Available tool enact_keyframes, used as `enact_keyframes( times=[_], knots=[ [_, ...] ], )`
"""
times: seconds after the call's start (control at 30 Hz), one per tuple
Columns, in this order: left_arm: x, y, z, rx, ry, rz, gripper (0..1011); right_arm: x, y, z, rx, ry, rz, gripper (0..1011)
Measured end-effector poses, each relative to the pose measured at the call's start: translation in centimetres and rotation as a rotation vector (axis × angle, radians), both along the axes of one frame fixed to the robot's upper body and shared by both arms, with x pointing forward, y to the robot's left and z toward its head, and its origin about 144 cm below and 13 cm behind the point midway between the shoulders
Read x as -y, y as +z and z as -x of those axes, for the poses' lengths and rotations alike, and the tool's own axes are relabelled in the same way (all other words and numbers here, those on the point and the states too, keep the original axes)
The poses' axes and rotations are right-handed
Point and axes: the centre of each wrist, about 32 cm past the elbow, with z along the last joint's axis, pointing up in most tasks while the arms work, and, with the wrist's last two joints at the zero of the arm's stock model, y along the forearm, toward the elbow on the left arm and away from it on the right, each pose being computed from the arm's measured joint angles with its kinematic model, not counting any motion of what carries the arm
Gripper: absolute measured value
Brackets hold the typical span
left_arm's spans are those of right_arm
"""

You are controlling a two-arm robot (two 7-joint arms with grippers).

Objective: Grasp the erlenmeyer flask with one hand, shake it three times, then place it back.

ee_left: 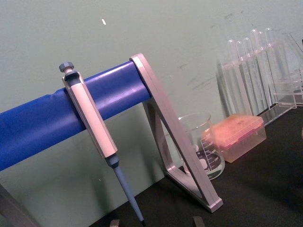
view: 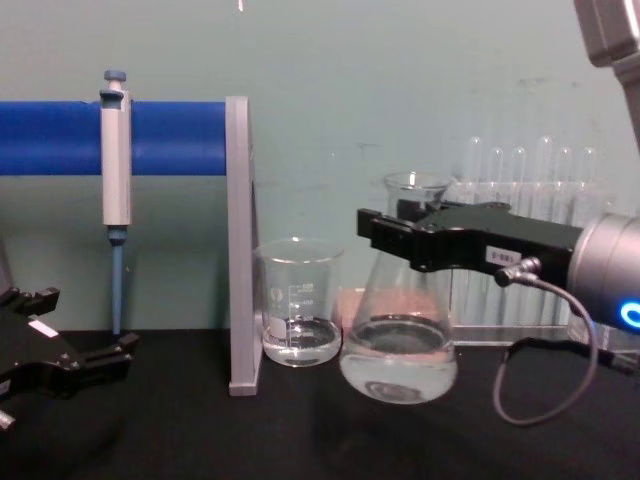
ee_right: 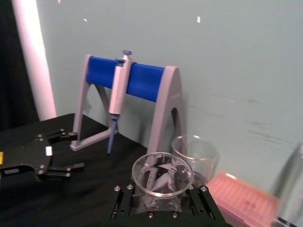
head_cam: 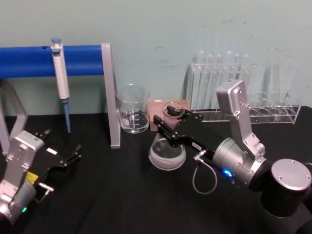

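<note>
Black table before you, blue stand at its left. Your right pincer clenched on neck of erlenmeyer flask – flask tilted, mid-table, near beaker, little clear liquid in base. Your left pincer released, fingers spread – parked low at left.

Open across the table's front edge. Blocked at the back edge by stand post, beaker, pink box, tube rack, seemingly close-set.
</note>
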Motion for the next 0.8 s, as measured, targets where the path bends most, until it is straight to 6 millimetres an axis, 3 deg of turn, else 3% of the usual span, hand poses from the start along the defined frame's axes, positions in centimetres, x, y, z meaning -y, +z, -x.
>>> enact_keyframes(
  times=[0.8],
  knots=[
    [0.0,0.0,0.0,0.000,0.000,0.000,1001,-2.8,0.0,-0.1,-0.018,0.174,-0.023,453]
  ],
)
